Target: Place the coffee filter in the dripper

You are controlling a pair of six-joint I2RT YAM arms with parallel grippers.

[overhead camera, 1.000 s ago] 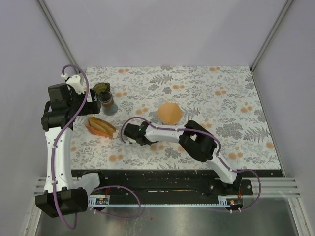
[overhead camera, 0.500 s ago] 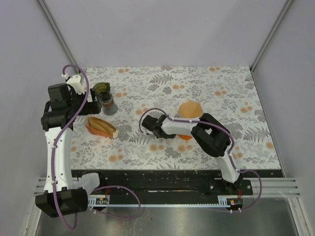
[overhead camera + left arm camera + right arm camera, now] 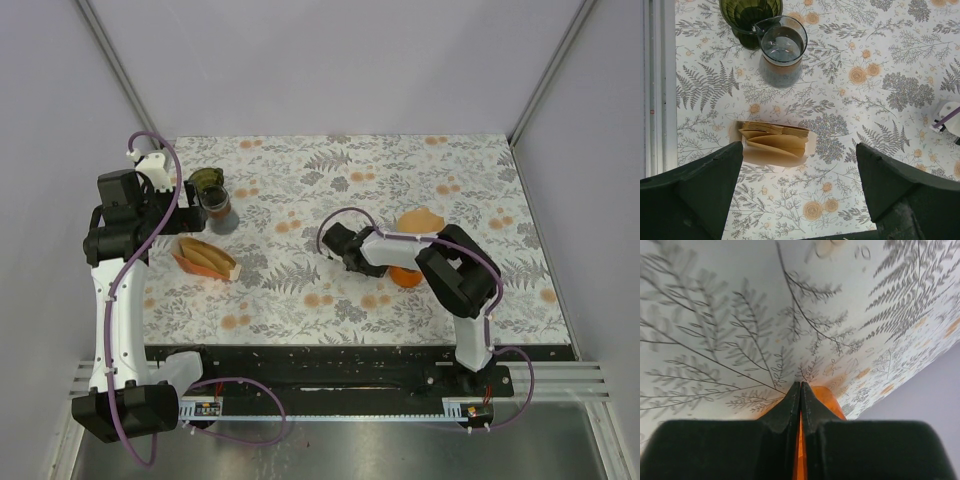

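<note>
Top external view shows the right gripper (image 3: 392,262) pinched tight on the orange cone (image 3: 420,221), probably the dripper, being positioned at 3 o'clock, while the filters (image 3: 205,258) lie untouched at 9 o'clock under the wide-spread left gripper (image 3: 799,145), which must next pinch one.
</note>
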